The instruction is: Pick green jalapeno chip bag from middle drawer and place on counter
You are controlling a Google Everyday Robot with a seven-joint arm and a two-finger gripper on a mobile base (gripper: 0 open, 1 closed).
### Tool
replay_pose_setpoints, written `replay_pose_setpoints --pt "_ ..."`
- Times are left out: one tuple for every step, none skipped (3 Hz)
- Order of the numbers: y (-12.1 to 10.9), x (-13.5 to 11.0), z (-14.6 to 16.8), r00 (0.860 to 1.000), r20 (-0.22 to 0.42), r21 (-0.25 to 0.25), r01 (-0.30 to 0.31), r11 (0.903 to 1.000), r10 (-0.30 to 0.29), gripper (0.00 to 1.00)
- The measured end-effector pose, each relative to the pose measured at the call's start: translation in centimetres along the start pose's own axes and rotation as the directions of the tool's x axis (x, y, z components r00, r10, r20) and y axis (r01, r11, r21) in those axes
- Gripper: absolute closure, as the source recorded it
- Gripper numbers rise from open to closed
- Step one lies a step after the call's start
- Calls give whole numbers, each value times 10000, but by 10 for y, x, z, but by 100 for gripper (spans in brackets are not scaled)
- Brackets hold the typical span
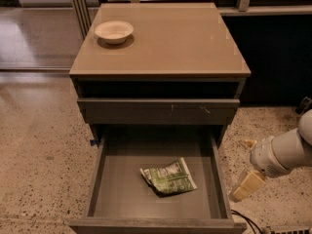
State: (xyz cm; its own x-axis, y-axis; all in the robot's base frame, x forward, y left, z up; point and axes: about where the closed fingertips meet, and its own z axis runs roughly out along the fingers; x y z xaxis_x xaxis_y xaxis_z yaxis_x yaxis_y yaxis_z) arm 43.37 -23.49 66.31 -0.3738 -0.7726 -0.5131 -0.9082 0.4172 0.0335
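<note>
So far nothing is grasped. The claw [241, 169] hangs empty and spread, its two pale tips well apart, outside the cabinet and just beyond the right wall of the drawer [117, 189], over the speckled floor. Left of the claw, down inside the pulled-out drawer, the bag [169, 177] lies flat and crumpled on the floor of the box, near its middle and touching no wall. Up and left of the claw sits the table [185, 38], with a bowl [113, 31] at its far left corner. Done: the drawer is open. Left, by my judgement: reaching in, pinching the bag, lifting it out, and setting it on the table.
</note>
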Motion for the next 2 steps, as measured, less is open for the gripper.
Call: replay_pose_setpoints --pt "6 13 27 9978 541 -532 -361 9979 390 0" --pt "6 14 30 9975 559 -597 -392 9974 425 0"
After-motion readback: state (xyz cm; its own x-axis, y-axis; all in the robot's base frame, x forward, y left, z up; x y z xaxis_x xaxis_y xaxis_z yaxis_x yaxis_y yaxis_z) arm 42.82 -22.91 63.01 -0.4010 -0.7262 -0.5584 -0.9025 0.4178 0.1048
